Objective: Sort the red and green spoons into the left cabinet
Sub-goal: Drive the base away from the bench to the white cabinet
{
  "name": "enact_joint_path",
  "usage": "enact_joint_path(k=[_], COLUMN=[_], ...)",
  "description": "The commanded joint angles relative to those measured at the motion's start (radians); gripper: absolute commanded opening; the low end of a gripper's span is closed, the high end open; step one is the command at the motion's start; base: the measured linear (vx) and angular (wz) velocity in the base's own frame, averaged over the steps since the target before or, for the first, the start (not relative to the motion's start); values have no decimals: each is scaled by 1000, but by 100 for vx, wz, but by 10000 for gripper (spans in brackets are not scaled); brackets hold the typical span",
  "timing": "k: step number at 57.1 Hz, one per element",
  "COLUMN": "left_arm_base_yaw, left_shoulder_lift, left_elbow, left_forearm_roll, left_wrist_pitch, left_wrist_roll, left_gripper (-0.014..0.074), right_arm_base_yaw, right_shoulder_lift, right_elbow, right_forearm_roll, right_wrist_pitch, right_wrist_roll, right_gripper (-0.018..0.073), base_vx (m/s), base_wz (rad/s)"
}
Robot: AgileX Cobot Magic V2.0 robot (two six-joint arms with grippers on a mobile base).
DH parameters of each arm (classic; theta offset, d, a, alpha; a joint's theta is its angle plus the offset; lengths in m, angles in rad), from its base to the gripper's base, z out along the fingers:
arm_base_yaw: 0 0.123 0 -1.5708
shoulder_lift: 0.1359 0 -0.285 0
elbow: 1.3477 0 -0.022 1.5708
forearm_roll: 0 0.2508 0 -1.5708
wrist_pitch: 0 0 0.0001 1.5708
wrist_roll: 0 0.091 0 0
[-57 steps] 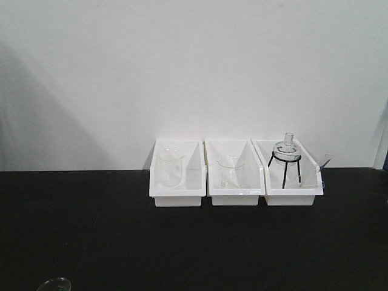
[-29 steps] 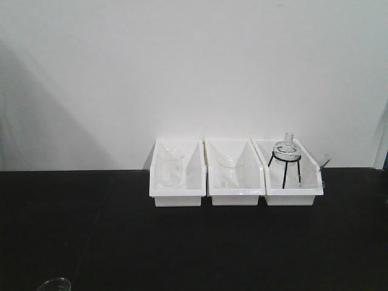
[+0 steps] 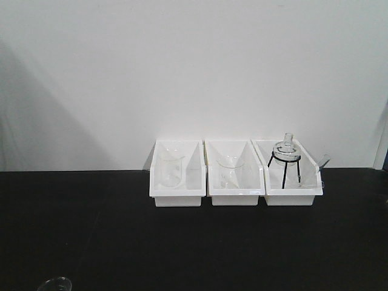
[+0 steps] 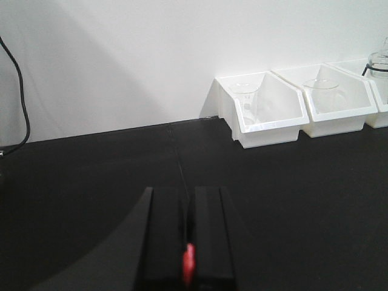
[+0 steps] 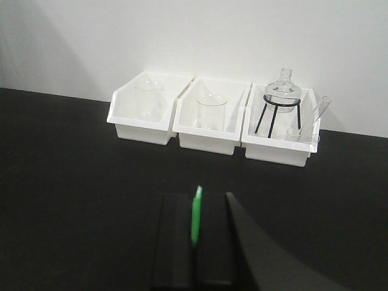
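The left gripper reaches level over the black counter, its two flat black fingers pointing toward the counter's back edge. They are pressed nearly together, with a small red marker in the narrow slit between them. A thin seam in the counter runs out ahead of the fingertips.

The right gripper takes the same pose, aimed at the back edge from farther off. Its black fingers are closed on nothing, with a green marker in the gap. Each gripper's outer finger flares wide toward the wrist.
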Motion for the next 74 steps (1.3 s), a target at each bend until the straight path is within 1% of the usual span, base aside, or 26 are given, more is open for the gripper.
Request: enact_joint_path(k=[1, 16, 33, 74], left_arm_base_yaw=[-6, -6, -6, -6], left_shoulder_lift=[6, 6, 6, 6], left_elbow=[-28, -28, -28, -28], left_forearm_roll=[-8, -8, -8, -8], left_wrist_pitch=[-73, -73, -73, -73], left_wrist_roll=[-1, -1, -1, -1], left_gripper=[-3, -3, -3, -3], right_arm_base_yaw=[1, 1, 1, 1], right_shoulder_lift=[6, 6, 6, 6], right_elbow=[-29, -29, -29, -29], right_forearm_roll=[2, 2, 2, 2], right_wrist_pitch=[-78, -78, -78, -78], right_wrist_roll=[-2, -2, -2, -2], right_gripper=[-4, -4, -4, -4], base_vx=[-2, -6, -8, -12], base_wz=[2, 8, 24, 42])
